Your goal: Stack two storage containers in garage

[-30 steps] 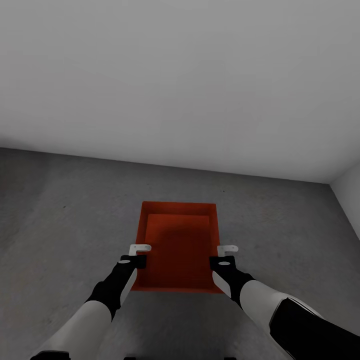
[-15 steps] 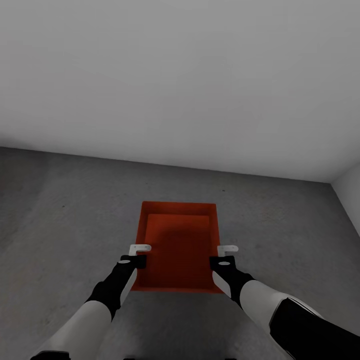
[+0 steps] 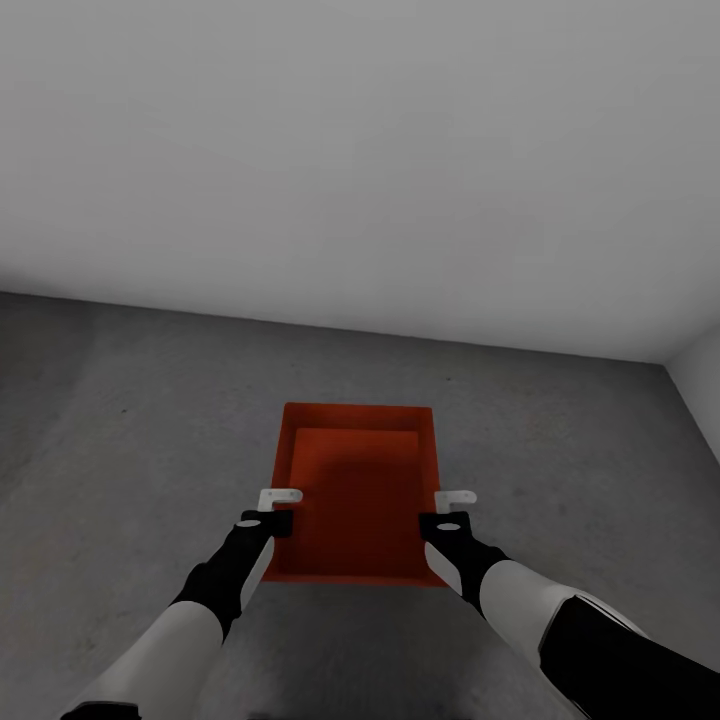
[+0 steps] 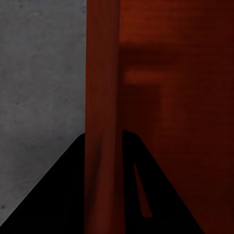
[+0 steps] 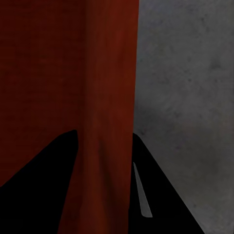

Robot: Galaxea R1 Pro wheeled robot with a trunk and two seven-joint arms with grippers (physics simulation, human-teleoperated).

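Note:
One orange-red open-top storage container (image 3: 358,490) hangs between my two arms over the garage's dark grey concrete floor (image 3: 130,420). My left gripper (image 3: 280,497) is shut on its left wall and my right gripper (image 3: 455,497) on its right wall. In the left wrist view the container's wall (image 4: 102,97) runs between the dark fingers (image 4: 58,195). The right wrist view has the other wall (image 5: 109,97) pinched the same way, with mottled floor (image 5: 185,73) beside it. I cannot tell whether the container's bottom touches the floor.
A plain white wall (image 3: 360,150) stands ahead, meeting the floor a short way beyond the container. A second white wall (image 3: 700,390) forms a corner at the far right. Bare concrete lies on both sides of the container.
The floor and wall line have shifted slightly in the picture, so the camera has moved a little. The container and both grippers keep the same places relative to each other.

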